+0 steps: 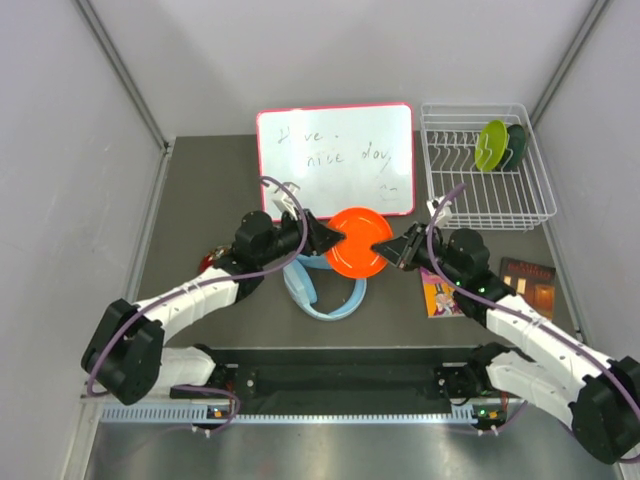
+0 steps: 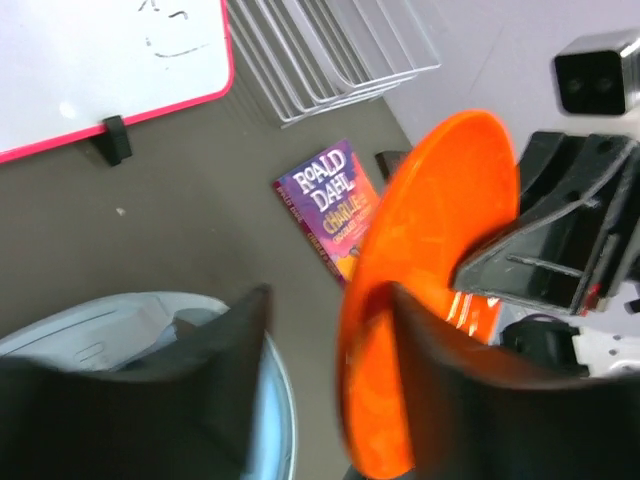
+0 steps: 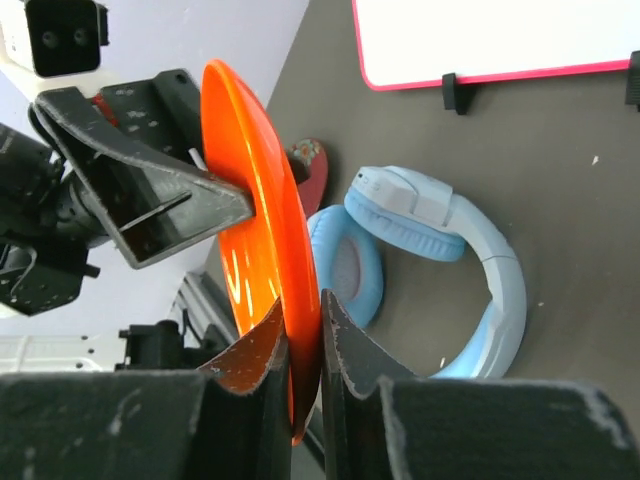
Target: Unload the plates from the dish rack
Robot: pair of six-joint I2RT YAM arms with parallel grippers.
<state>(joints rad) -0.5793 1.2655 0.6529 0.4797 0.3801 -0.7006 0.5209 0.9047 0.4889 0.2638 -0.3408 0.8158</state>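
Note:
The orange plate (image 1: 358, 243) hangs roughly level above the table between both arms. My right gripper (image 1: 383, 248) is shut on its right rim; in the right wrist view its fingers (image 3: 303, 305) pinch the plate's edge (image 3: 255, 200). My left gripper (image 1: 335, 238) is open around the plate's left rim; in the left wrist view (image 2: 330, 295) the plate (image 2: 440, 230) lies against the right finger with a gap to the left one. The yellow-green plate (image 1: 490, 145) and dark green plate (image 1: 516, 145) stand in the white dish rack (image 1: 440, 195). A small red patterned object lies on the table, partly hidden by the left arm.
Light blue headphones (image 1: 325, 292) lie under the held plate. A red-framed whiteboard (image 1: 335, 160) stands at the back centre. A Roald Dahl book (image 1: 440, 295) and a dark book (image 1: 527, 280) lie at the right, in front of the rack.

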